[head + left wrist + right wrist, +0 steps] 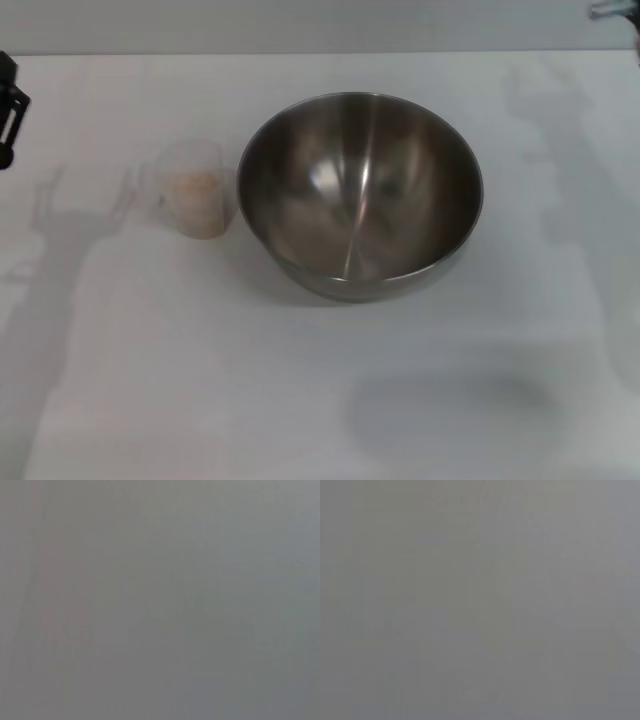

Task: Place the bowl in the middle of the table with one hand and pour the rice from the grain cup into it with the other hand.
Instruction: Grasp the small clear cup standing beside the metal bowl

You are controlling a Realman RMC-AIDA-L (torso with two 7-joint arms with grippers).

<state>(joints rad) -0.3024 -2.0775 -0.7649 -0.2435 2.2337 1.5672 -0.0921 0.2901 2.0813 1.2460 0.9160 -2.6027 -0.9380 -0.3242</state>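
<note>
Right now the big shiny bowl (361, 195) sits upright near the middle of the white table (320, 400). It has nothing in it. Just to its left stands the small clear grain cup (192, 188), very close to the bowl's side, maybe touching it. The cup is upright and holds pale rice (196, 186).

Only a bit of the black left hand (9, 108) shows at the far left edge, well apart from the cup. A tiny bit of the right hand (616, 9) peeks in at the far right corner. Both hands' jaws are apart. Both wrist views show only plain grey.
</note>
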